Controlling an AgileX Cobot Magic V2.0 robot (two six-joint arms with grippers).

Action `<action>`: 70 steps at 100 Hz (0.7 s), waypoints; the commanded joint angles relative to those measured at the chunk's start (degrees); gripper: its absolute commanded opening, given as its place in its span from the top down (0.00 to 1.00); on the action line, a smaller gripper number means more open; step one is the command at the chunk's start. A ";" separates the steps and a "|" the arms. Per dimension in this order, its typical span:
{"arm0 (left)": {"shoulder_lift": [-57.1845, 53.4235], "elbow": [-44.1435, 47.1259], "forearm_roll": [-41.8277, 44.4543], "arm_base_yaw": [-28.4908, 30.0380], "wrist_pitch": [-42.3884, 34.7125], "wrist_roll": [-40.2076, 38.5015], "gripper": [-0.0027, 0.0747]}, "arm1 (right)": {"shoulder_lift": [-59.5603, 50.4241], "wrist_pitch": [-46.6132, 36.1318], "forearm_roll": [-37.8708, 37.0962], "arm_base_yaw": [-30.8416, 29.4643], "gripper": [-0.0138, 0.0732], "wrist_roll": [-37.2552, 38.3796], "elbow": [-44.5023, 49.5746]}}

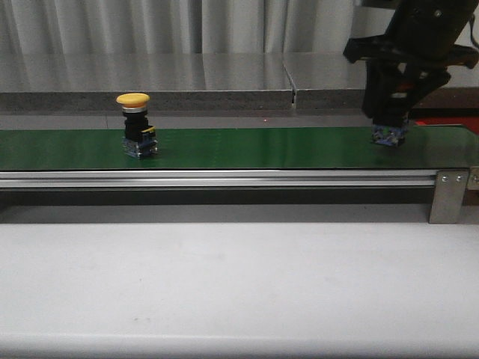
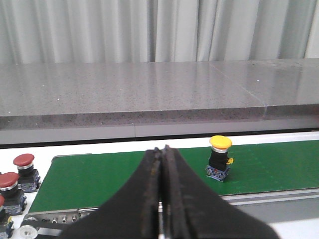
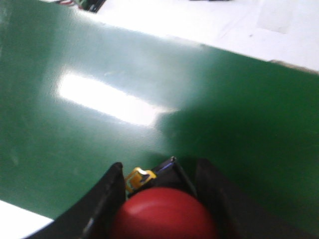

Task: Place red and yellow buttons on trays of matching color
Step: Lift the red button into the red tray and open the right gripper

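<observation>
Right gripper point(image 1: 390, 127) is low over the green belt point(image 1: 247, 147) at the right end, and its two black fingers point(image 3: 102, 206) are closed around a red button point(image 3: 162, 214). From the right wrist view, the round red cap sits snug between the fingers, with a bit of yellow showing just beside it. The button's small blue base point(image 1: 390, 135) is just clear of the belt under the gripper.

Left gripper point(image 2: 162, 199) is shut tight with nothing in it (its two dark fingers press flat together). It hangs near the left end of the belt.

One yellow button point(image 1: 137, 126) stands upright on the belt, far to the left of the right gripper. More red buttons point(image 2: 25, 167) stand on the white table just past the belt's left end. A grey metal bracket point(image 1: 447, 196) with two screws sits at the right of the belt rail. A bit of red tray point(image 1: 447, 120) peeks out behind the right gripper.
</observation>
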 commanded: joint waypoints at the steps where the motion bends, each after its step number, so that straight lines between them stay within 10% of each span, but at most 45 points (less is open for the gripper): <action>1: 0.53 -1.38 -0.76 -0.33 -4.62 -0.09 0.99 | -3.66 0.76 -0.45 -4.25 0.72 -0.20 -5.55; 36: 0.53 -1.38 -0.76 -0.33 -4.62 -0.09 0.99 | -1.17 -0.96 -0.94 -20.85 0.72 -0.25 -11.82; 70: 0.53 -1.38 -0.76 -0.33 -4.62 -0.09 0.99 | 7.74 -6.97 0.22 -23.77 0.72 -0.37 -11.82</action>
